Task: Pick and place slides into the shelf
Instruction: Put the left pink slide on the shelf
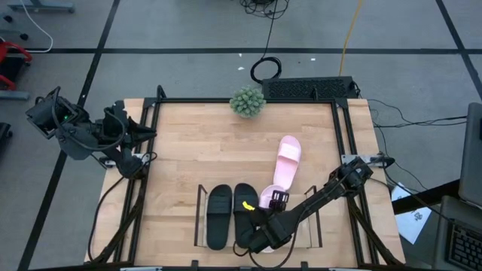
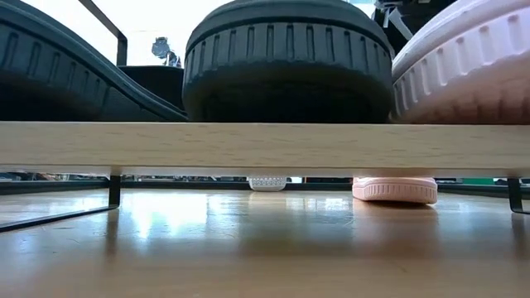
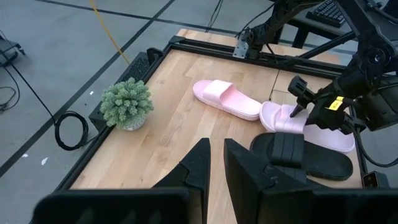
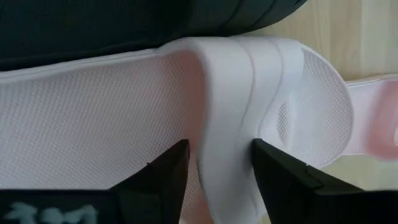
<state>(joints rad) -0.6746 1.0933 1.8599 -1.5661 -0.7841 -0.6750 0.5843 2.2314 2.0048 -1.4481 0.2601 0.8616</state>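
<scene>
Two black slides (image 1: pixel 218 217) (image 1: pixel 245 209) lie side by side on the shelf (image 1: pixel 200 203), a low rack with thin black uprights at the table's near edge. A pale pink slide (image 1: pixel 266 199) lies to their right on the shelf; the low view shows its sole (image 2: pixel 464 66) on the board. My right gripper (image 1: pixel 279 200) is down on it, opening around its strap. The second pink slide (image 1: pixel 287 159) lies flat on the table behind the shelf. My left gripper (image 3: pixel 216 155) waits over the table's left edge, open by a narrow gap. My right gripper is letting go of the pink slide's wide strap (image 4: pixel 224 155), its two fingers (image 4: pixel 168 171) opening, one on the heel side and one on the toe side. It comes from above, slanting from the table's right. The slide lies on the shelf beside a black slide.
A small potted plant (image 1: pixel 247 102) stands at the table's far edge. The black table frame (image 1: pixel 343 135) runs along the left and right sides. Bare wood lies between the plant and the shelf, left of the loose pink slide.
</scene>
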